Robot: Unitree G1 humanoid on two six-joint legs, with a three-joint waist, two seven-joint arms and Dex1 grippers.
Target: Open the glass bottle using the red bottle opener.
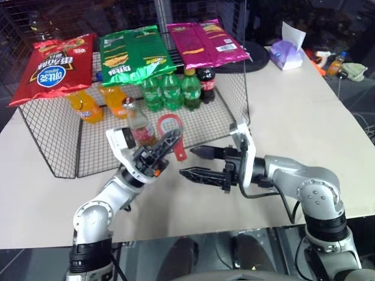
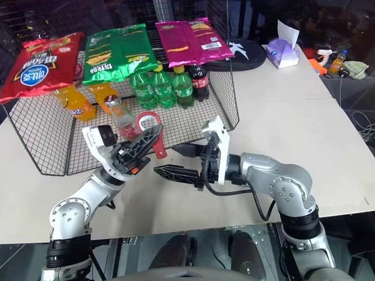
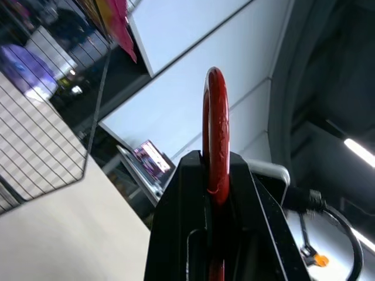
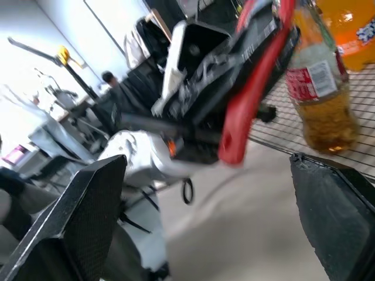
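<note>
Left gripper (image 1: 166,146) is clamping the red bottle opener (image 1: 171,132) edge-on between closed fingers, ring head poking up past the tips, handle hanging below. The glass bottle (image 1: 139,124) is standing upright inside the wire rack (image 1: 53,140), just behind the left gripper, cap still on.

Risks: the opener is sitting in a thin pinch, so it is likely twisting or slipping out once it levers on the cap. Nothing is steadying the bottle, so prying is probably tipping it or shoving it into the orange soda bottles (image 1: 88,106) beside it.

Right gripper (image 1: 198,163) is hanging over the table (image 1: 304,117) with fingers spread wide, empty, pointing toward the left one; a careless reach is risking a clash between the two.

Around: chip bags (image 1: 137,54) on top of the rack are crowding access from above, green bottles (image 1: 171,91) and a cola bottle (image 1: 207,83) behind, tissue box (image 1: 287,54) far right.
</note>
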